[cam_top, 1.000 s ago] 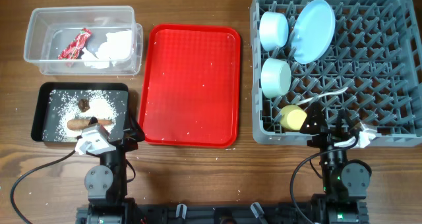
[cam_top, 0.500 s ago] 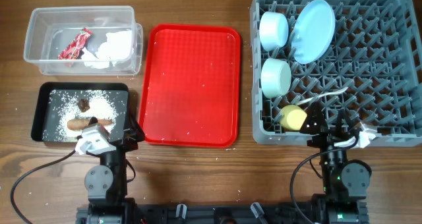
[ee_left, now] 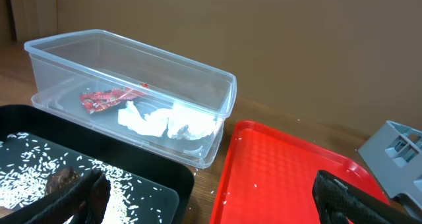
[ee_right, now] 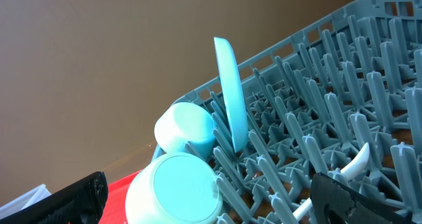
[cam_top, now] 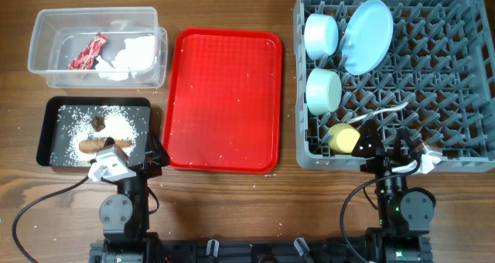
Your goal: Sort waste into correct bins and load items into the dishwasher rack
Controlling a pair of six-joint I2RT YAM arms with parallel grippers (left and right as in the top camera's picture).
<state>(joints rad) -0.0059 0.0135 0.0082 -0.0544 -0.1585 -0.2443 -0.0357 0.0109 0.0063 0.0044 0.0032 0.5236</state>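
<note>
The clear tub [cam_top: 46,62] holds the red wrapper [cam_top: 87,51] and white tissue [cam_top: 133,56]; both also show in the left wrist view, wrapper [ee_left: 105,98] and tissue [ee_left: 168,122]. The black tray [cam_top: 54,117] holds white crumbs [cam_top: 120,124], the dark lump [cam_top: 98,123] and the brown food piece [cam_top: 96,145]. The grey rack [cam_top: 464,77] holds the plate [cam_top: 368,35], two bowls [cam_top: 320,34] [cam_top: 323,90], the yellow cup [cam_top: 343,138] and the white spoon [cam_top: 383,112]. My left gripper [ee_left: 204,201] is open and empty at the black tray's near right corner. My right gripper [ee_right: 211,201] is open and empty at the rack's near edge.
A flat red tray [cam_top: 224,100] lies between the bins and the rack, with a few white crumbs on it. The table is brown wood. Cables run from both arm bases at the near edge.
</note>
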